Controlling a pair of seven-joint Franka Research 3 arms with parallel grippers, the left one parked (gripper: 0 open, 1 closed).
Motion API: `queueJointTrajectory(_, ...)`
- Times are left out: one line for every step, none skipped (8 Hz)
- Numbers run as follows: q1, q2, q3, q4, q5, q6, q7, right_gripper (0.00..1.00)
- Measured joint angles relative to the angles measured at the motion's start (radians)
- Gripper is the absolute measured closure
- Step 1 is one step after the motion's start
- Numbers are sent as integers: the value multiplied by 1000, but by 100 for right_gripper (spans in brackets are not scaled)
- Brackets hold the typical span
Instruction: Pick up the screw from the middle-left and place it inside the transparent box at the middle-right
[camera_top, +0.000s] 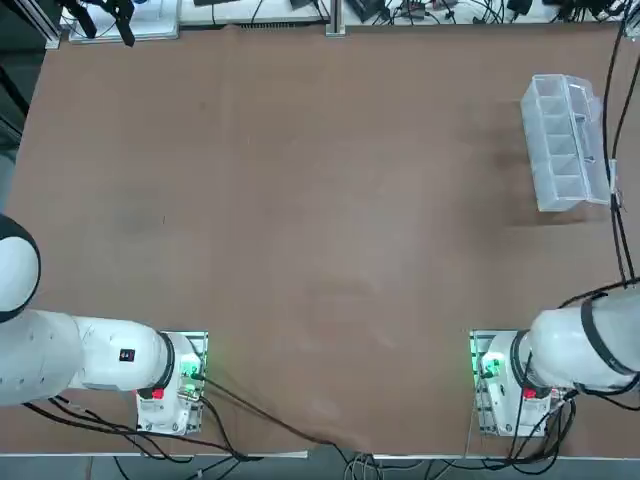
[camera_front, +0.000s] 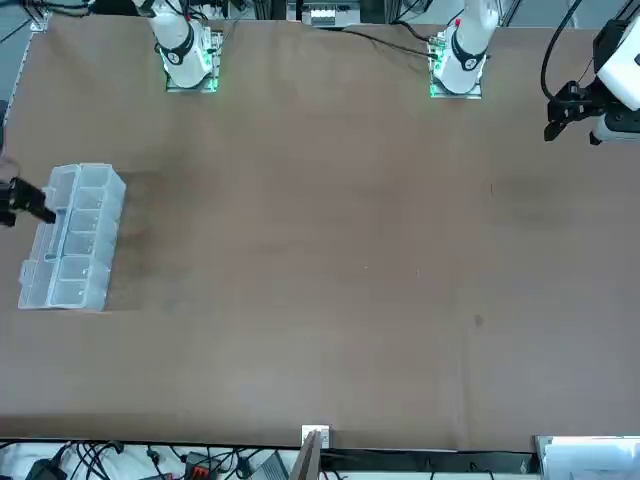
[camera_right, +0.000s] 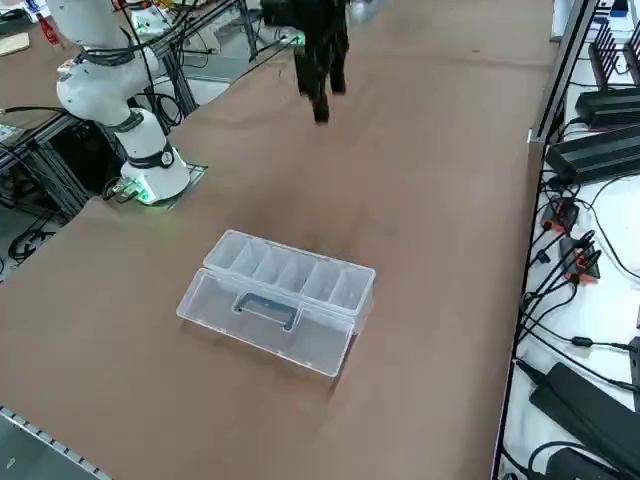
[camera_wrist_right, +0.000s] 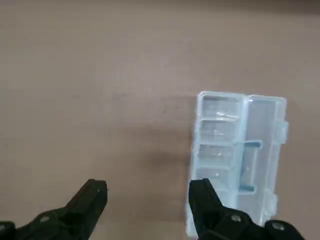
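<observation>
The transparent box (camera_top: 565, 140) lies at the right of the table with its lid folded open beside a row of compartments (camera_right: 290, 270); it also shows in the front view (camera_front: 70, 240). The screw (camera_top: 165, 218) is a dark speck on the bare brown table at middle-left, also visible in the front view (camera_front: 491, 188). My right gripper (camera_wrist_right: 148, 195) hangs open and empty high above the table, close to the box (camera_wrist_right: 235, 160). The front view catches the gripper (camera_front: 25, 200) at the picture's left edge, beside the box. The side view shows the gripper (camera_right: 320, 105) dark and raised.
Black power units and cables (camera_right: 600, 130) line the ledge beyond the table's right edge. More cables (camera_top: 420, 10) run along the far edge. The arm bases (camera_top: 495, 380) stand at the near edge.
</observation>
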Motion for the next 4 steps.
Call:
queueJointTrajectory(36,-30,0,-2,-1,-34,35,0)
queueJointTrajectory(62,-56,-2,-8,-1,-57,50,0)
queueJointTrajectory(79,-83,-3,-28,0,-69,60,0)
queueJointTrajectory(97,-108,-5,-55,0,-71,72,0)
